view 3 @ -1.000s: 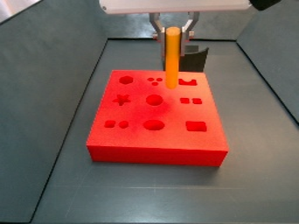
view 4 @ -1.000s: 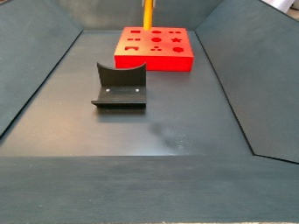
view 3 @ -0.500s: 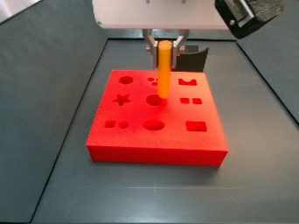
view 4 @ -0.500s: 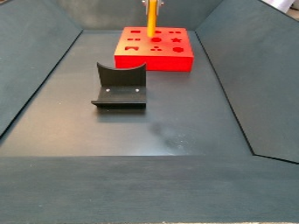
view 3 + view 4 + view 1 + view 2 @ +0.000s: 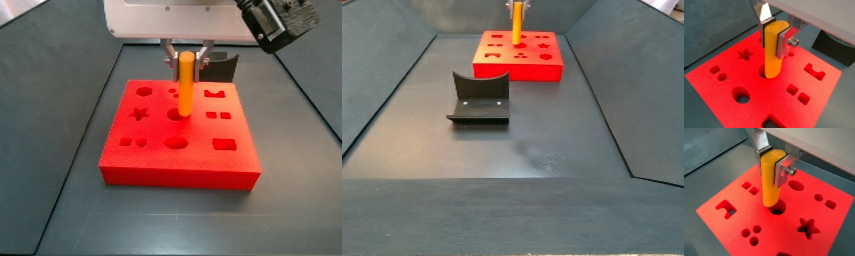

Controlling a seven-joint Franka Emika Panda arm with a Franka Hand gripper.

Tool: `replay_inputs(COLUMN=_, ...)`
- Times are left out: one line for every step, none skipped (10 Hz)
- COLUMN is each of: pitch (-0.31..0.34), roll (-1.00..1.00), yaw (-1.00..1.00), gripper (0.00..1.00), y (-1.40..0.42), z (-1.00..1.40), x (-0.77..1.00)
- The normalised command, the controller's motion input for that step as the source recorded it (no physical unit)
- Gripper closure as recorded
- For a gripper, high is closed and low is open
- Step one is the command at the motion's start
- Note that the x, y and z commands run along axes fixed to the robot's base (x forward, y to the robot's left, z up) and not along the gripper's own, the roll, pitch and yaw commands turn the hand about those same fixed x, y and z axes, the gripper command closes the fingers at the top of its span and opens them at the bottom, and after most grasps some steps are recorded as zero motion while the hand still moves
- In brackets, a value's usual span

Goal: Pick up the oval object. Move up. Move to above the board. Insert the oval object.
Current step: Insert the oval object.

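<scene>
In both wrist views the gripper (image 5: 776, 36) (image 5: 774, 162) has its fingers pinching one smooth orange-yellow oval peg (image 5: 773, 52) upright, its lower end at the centre round hole of the flat bright red board (image 5: 724, 92). In a side view, lower centre, the board (image 5: 160, 168) shows nine cut-outs; behind it stands one dark L-shaped fixture (image 5: 221, 67).

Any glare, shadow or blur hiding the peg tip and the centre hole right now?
In both wrist views the oval object and board are sharp, evenly lit, with no glare; the tool grips the peg above the centre hole, whose inside is dark. In a side view the board is small and far, and the peg is close to the frame's edge.
</scene>
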Motion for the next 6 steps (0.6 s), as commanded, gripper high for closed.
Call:
replay_inputs(pitch=-0.01, roll=0.0, yaw=0.0, gripper=1.0, y=0.0, z=-0.09, x=0.0)
replay_inputs(pitch=-0.01, roll=0.0, yaw=0.0, gripper=1.0, y=0.0, z=-0.1, x=0.0)
replay_inputs(pitch=-0.004, roll=0.0, yaw=0.0, gripper=1.0, y=0.0, z=-0.09, x=0.0)
replay_inputs(pitch=0.0, roll=0.0, yaw=0.0, gripper=1.0, y=-0.02, z=-0.07, x=0.0)
replay_inputs(pitch=-0.001, roll=0.03, yaw=0.0, gripper=1.0, y=-0.04, z=-0.09, x=-0.03)
replay_inputs(pitch=0.0, roll=0.05, yaw=0.0, gripper=1.0, y=-0.07, z=-0.06, x=-0.08)
